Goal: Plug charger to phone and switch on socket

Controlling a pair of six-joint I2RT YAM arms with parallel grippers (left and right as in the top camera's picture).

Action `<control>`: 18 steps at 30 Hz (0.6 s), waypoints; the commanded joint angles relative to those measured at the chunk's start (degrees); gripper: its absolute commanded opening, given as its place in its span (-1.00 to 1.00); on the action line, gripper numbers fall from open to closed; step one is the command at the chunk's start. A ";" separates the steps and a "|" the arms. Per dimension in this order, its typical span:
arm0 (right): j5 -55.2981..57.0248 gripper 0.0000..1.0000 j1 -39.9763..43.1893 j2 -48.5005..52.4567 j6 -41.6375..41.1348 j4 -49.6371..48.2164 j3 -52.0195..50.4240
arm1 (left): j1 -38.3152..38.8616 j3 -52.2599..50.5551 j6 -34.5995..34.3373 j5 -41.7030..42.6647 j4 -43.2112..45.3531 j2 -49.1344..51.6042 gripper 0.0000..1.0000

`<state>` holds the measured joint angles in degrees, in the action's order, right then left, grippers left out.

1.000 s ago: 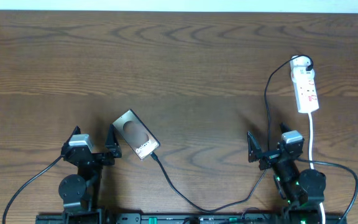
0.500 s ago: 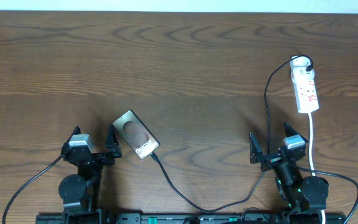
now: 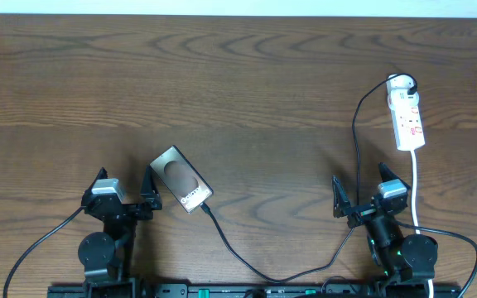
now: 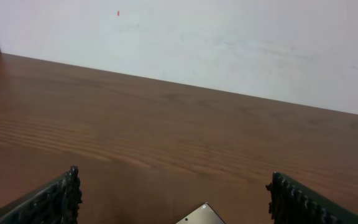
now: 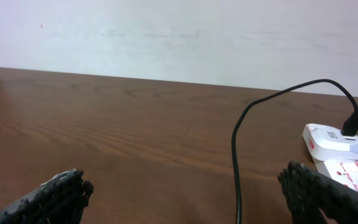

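The phone (image 3: 182,179) lies flat and tilted on the table at the lower left, with the thin black charger cable (image 3: 238,258) joined to its lower right corner. The cable runs along the front, then up the right side (image 3: 355,132) to the white socket strip (image 3: 407,112) at the far right. My left gripper (image 3: 125,191) is open and empty just left of the phone; a phone corner (image 4: 202,214) shows between its fingers. My right gripper (image 3: 361,196) is open and empty below the socket (image 5: 347,155), with the cable (image 5: 236,155) between its fingers.
A white cord (image 3: 416,186) runs from the socket strip down past the right arm. The table's far edge meets a white wall (image 4: 229,37). Thicker robot cables loop at the front corners (image 3: 40,248).
The right arm drew back slightly toward the front between the earliest frame and half a second ago. Since then nothing has moved. The left arm stayed still.
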<state>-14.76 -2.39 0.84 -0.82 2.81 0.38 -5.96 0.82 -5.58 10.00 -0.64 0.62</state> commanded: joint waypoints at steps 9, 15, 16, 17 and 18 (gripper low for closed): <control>0.48 0.99 -0.33 -0.57 0.68 0.39 -0.07 | -0.31 -0.59 0.20 0.92 -2.56 -0.39 0.86; 0.48 0.98 -0.31 -0.57 0.68 0.39 -0.07 | -0.31 -0.59 0.20 0.92 -2.56 -0.39 0.86; 0.48 0.98 -0.31 -0.57 0.68 0.39 -0.07 | -0.31 -0.59 0.20 0.92 -2.56 -0.39 0.86; 0.48 0.99 -0.28 -0.57 0.68 0.39 -0.07 | -0.31 -0.59 0.20 0.92 -2.56 -0.39 0.86; 0.48 0.99 -0.26 -0.57 0.70 0.39 -0.07 | -0.31 -0.59 0.20 0.92 -2.56 -0.39 0.86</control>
<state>-14.74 -2.37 0.84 -0.82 2.81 0.38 -5.96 0.82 -5.58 10.00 -0.64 0.62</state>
